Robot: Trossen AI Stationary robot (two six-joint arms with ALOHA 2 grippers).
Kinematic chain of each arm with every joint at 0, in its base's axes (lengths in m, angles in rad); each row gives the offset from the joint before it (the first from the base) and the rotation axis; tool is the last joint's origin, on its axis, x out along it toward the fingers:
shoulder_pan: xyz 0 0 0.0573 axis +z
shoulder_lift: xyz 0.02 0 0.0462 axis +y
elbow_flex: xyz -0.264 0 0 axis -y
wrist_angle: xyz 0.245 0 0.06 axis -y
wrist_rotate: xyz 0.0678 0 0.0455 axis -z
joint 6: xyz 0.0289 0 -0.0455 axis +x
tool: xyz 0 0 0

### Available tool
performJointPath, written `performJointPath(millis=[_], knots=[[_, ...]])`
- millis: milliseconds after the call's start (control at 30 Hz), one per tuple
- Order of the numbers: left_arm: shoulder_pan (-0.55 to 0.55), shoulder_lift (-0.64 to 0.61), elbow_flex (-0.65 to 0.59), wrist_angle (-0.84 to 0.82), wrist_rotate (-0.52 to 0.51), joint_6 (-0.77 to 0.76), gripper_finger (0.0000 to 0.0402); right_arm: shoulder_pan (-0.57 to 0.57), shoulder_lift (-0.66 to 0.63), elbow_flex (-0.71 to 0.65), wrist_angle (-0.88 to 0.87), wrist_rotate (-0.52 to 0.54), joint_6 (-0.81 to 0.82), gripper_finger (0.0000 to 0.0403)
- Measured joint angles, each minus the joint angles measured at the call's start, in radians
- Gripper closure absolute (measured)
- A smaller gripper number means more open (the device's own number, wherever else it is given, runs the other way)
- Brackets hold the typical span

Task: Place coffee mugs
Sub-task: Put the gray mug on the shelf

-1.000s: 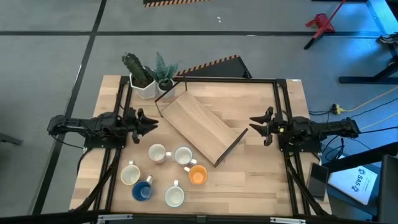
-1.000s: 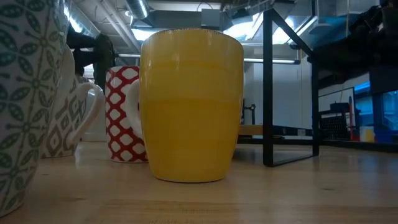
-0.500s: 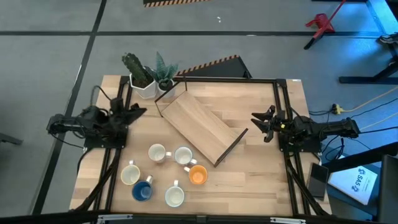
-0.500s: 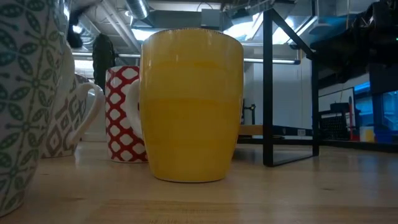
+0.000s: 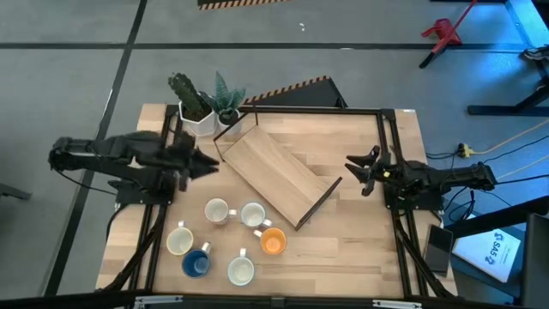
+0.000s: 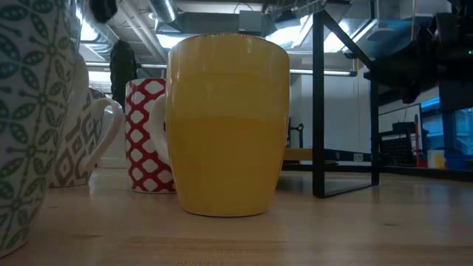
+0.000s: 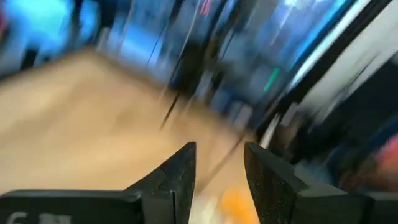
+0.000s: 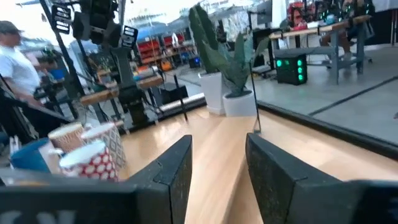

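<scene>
Listing what lies on my counter (image 5: 360, 249), by holder and by arm.

Wooden tray (image 5: 276, 175): lies slantwise mid-counter with dark end frames; nothing in it.

White pots (image 5: 208, 120): two, at the far left corner just beyond the tray's end; each holds a green plant, one cactus-like (image 5: 187, 94), one with pointed leaves (image 5: 226, 91).

Coffee mugs, general: six, clustered on the near left part of the counter, all outside the tray, all upright with mouths upward.

Coffee mugs, back row: two white ones (image 5: 216, 210) and (image 5: 251, 215), side by side, near the tray's long edge.

Orange mug (image 5: 273, 243): just beside the tray's near end, close to the second white mug.

Coffee mugs, front row: white mug (image 5: 179, 241), blue mug (image 5: 196, 263) touching or almost touching it, white mug (image 5: 241, 271) nearest the front edge.

Contents of mugs: cannot tell from above.

Left pincer (image 5: 204, 165): arm reaching in level from the left edge, tip between the pots and the mugs, short of the tray; fingers (image 7: 179, 177) apart, nothing between them.

Right pincer (image 5: 356, 169): arm stretched level from the right edge, tip just beside the tray's right end, not touching; fingers (image 8: 176, 168) apart, holding nothing.
</scene>
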Motion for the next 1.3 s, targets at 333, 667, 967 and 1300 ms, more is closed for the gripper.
performJointPath(millis=[333,667,967,1300], knots=[[0.001,0.231,0.042,-0.374,0.115,0.072,0.0260,0.000,0.000,0.000,-0.015,0.012,-0.057,0.0236],[-0.037,0.380,0.042,-0.389,0.119,0.178,0.0253,0.000,0.000,0.000,-0.018,0.007,-0.063,0.0169],[-0.079,0.488,0.042,-0.391,0.105,0.203,0.0253,0.000,0.000,0.000,-0.020,-0.011,-0.062,0.0162],[-0.096,0.597,0.020,-0.401,0.107,0.212,0.0253,0.000,0.000,0.000,-0.021,-0.012,-0.061,0.0162]])
